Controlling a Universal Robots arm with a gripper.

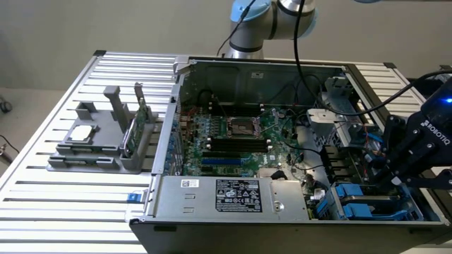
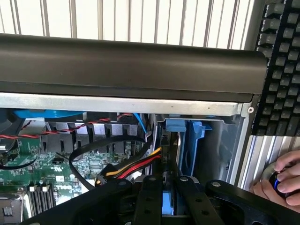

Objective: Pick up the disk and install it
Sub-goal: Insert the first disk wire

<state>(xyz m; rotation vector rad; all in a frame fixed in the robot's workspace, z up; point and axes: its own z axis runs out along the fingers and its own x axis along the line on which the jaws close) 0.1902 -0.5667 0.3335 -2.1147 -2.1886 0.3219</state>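
Starting on the exterior view's left, we've got one grey fixture [image 1: 92,153] on the slatted table [image 1: 56,211]. It carries one small silver chip [image 1: 82,133] and one green circuit card [image 1: 133,135] standing on edge.

Moving to the centre, there's one open computer case [image 1: 247,69], one motherboard [image 1: 240,137] on its floor and one power supply [image 1: 233,196] along the near wall. Behind the case we see the single arm [image 1: 276,21].

Over on the exterior view's right, its one gripper [image 1: 395,180] tilts down into the drive-bay end of the case.

In the wrist view we count two black fingers [image 2: 151,201], drawn in close and clamped on the disk [image 2: 190,140]. The disk stands on edge in its blue carrier, in the bay just beside the case wall.

Past that wall we spot one black keyboard [image 2: 281,70] and one hand [image 2: 290,194] of a person, resting on a round knob [image 2: 276,180].
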